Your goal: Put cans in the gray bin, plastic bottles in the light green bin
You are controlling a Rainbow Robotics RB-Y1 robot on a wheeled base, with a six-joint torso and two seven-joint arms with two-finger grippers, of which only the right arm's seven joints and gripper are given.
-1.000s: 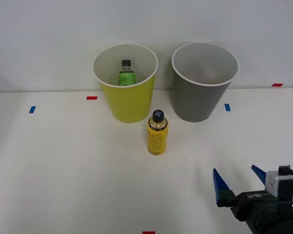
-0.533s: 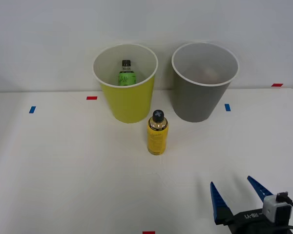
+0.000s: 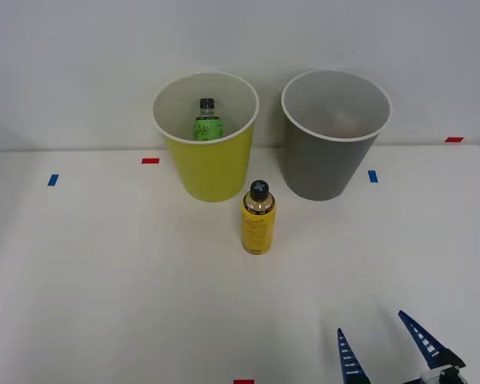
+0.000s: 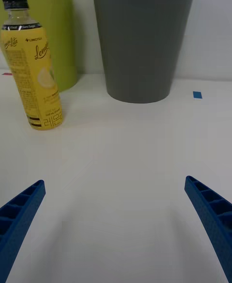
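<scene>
The yellow bottle (image 3: 258, 218) stands upright on the white table (image 3: 104, 280), just in front of the two bins and between them, a little nearer the light green bin (image 3: 206, 138) than the gray bin (image 3: 334, 134). It has a dark cap and a yellow lemon-drink label, and its shape reads as a plastic bottle (not the short can one might expect), so my judgement is that it belongs in the light green bin. A green-labelled bottle (image 3: 208, 122) already stands inside that bin, upright against the far wall. What has changed over the last second is the right gripper (image 3: 386, 346): it has drawn back toward the robot and sunk to the near edge of the front view, well apart from the yellow bottle, while the bottle and bins have not moved. Its blue ribbed fingers (image 4: 19, 215) are spread wide and hold nothing. That suggests a retreat between picks, with this bottle left to sort.
</scene>
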